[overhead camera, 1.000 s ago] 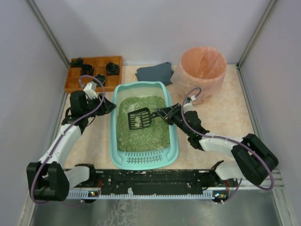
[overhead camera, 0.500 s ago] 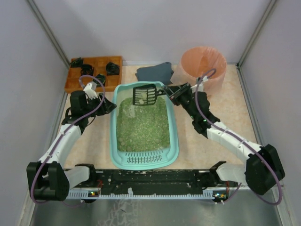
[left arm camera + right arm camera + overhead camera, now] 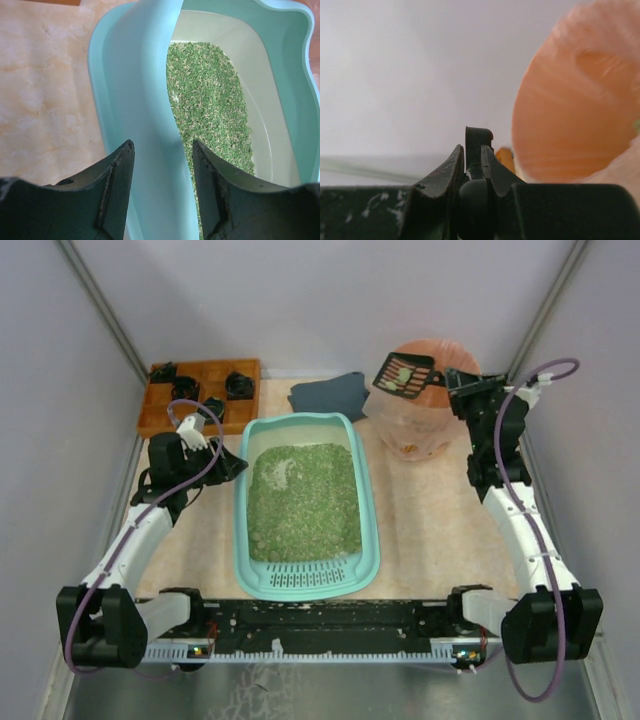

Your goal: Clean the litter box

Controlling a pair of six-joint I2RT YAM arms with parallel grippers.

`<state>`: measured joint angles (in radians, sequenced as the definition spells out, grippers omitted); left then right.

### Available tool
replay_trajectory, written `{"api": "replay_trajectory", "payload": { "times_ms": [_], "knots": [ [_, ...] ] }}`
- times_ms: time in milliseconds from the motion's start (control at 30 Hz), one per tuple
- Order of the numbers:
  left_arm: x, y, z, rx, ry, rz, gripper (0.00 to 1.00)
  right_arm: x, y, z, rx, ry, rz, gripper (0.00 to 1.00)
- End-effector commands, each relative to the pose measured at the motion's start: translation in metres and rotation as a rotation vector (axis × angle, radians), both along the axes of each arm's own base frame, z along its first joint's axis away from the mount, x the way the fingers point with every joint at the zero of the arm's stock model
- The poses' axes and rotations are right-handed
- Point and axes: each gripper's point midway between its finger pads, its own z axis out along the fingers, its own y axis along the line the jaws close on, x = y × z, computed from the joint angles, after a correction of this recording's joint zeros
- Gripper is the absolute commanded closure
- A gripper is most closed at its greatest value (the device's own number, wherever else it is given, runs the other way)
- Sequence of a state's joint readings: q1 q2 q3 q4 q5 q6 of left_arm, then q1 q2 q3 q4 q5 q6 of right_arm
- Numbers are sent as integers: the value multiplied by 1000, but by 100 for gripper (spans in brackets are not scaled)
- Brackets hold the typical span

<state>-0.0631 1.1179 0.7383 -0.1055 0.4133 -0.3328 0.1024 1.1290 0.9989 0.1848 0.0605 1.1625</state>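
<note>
Right tool [image 3: 450, 378] clamps scoop [image 3: 403, 375] above pink-lined bin [image 3: 420, 430] (left tool [image 3: 162, 145] straddles litter box [image 3: 140, 90] wall) on beige table [image 3: 430, 520] between grey walls [image 3: 300, 300].

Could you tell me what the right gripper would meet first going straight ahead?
Its way looks free up to the grey wall; the pink-lined bin lies to one side, depth unclear.

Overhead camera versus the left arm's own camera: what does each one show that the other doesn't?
Only the overhead view shows the right claw holding a black scoop up at the pink-lined bin, plus the wooden tray and dark cloth. Only the left arm's camera shows, close up, the left claw straddling the side wall of the litter box. Both show the litter box and its green litter.
</note>
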Motion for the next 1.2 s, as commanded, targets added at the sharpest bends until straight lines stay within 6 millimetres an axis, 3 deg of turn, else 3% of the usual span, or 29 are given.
{"api": "replay_trajectory", "payload": {
  "times_ms": [0,133,367,500,667,867,1167],
  "knots": [
    [1,-2,16,7,-57,-20,44,-6,-50,49,-48,-94,-168,100],
    [2,-1,17,10,-62,-17,44,4,-73,60,-240,-81,-282,100],
    [1,-1,18,9,-66,-17,44,26,-92,46,-601,-37,-359,100],
    [1,-2,18,5,-64,-20,44,38,-87,44,-795,-70,-329,100],
    [0,-2,18,4,-62,-21,44,52,-64,41,-1085,-134,-270,100],
    [1,-1,18,8,-63,-18,44,52,-45,49,-1209,-210,-249,100],
    [0,-2,17,7,-60,-21,44,39,-44,66,-1222,-265,-288,100]
  ]
}}
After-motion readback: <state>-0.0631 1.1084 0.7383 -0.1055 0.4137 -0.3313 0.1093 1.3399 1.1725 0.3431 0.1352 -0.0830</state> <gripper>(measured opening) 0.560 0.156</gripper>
